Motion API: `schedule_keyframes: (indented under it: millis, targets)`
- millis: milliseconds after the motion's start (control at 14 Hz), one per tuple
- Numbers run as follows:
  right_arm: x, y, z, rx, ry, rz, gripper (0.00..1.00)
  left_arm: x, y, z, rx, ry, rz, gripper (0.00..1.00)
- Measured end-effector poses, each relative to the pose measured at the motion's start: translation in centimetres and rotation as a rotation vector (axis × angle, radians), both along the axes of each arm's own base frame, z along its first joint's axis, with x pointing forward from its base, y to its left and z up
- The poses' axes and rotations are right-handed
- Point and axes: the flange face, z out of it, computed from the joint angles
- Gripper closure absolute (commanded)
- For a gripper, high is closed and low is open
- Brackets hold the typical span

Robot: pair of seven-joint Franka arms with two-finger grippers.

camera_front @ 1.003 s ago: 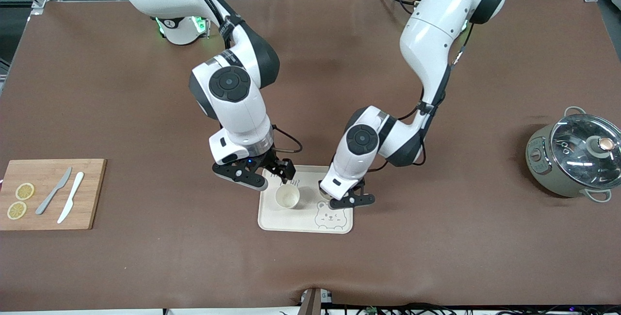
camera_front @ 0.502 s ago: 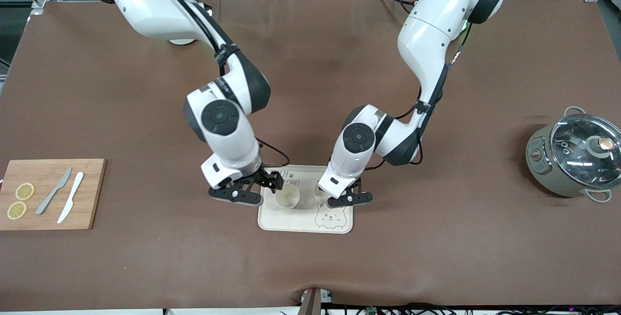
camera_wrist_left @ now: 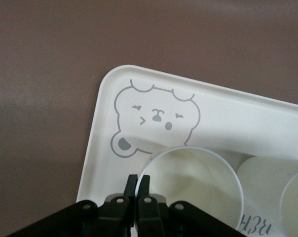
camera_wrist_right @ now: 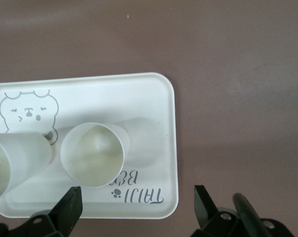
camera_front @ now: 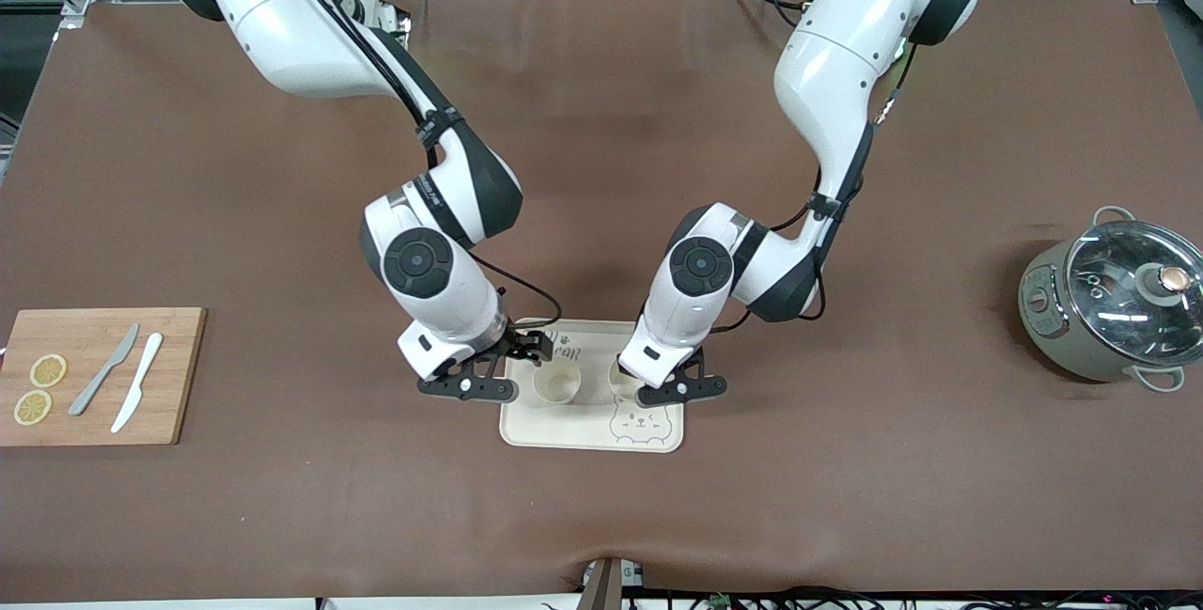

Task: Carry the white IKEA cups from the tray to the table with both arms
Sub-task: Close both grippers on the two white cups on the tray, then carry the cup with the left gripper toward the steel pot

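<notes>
Since both arms point(camera_front: 451, 243) are lowered close together over one small tray point(camera_front: 592, 431), low in the middle of the front view, a brush between the wrists is to be feared if both are raised at once.

The tray looks light, and it may be dragged or tipped by any sideways pull. The held cup point(camera_wrist_left: 193, 182) stands on the tray near the bear drawing. It is pinched by the left gripper point(camera_wrist_left: 137, 183) through a single wall at the rim, jaws clenched with one finger inside and one outside. With so thin a hold the cup may swing, slip or knock its neighbour, which stands just beside it. The free cup point(camera_wrist_right: 92, 154) also stands on the tray, by the lettering. It is not yet enclosed by the right gripper point(camera_wrist_right: 136, 202), whose jaws are spread wide and set short of it. A finger lowered onto the rim would topple it.

Bare table point(camera_front: 846, 497) is offered on every side of the tray. A board point(camera_front: 99, 375) with knives lies well apart toward the right arm's end, and a pot point(camera_front: 1109, 309) well apart toward the left arm's end. The tray's raised rim must be cleared before any cup is carried outward.
</notes>
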Motion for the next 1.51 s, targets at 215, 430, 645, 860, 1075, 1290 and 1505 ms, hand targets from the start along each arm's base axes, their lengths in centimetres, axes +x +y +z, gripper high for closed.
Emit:
schedule_keyframes:
  millis: [215, 430, 645, 860, 1075, 1290, 1505]
  targets:
    - [0.2, 0.3, -1.6, 0.009, -0.011, 0.000, 0.00, 0.1, 1.0, 1.2, 0.037, 0.045, -0.009, 1.00]
    - [0.4, 0.4, -2.7, 0.016, -0.019, -0.003, 0.00, 0.1, 2.4, 4.9, 0.076, 0.099, -0.009, 1.00]
    - [0.6, 0.5, -3.7, 0.029, -0.036, -0.005, 0.00, 0.1, 4.3, 9.7, 0.101, 0.130, -0.025, 1.00]
    - [0.8, 0.5, -4.8, 0.035, -0.044, -0.008, 0.00, 0.1, 6.3, 14.4, 0.096, 0.138, -0.025, 1.00]
    - [0.9, 0.4, -5.1, 0.033, -0.044, -0.010, 0.00, 0.3, 10.3, 20.0, 0.073, 0.164, -0.048, 1.00]
    - [1.0, 0.3, -5.3, 0.035, -0.048, -0.011, 0.00, 0.3, 16.2, 25.4, 0.067, 0.192, -0.094, 1.00]
    - [1.0, 0.4, -6.2, 0.041, -0.056, -0.012, 0.00, 0.4, 21.1, 28.4, 0.069, 0.202, -0.128, 1.00]
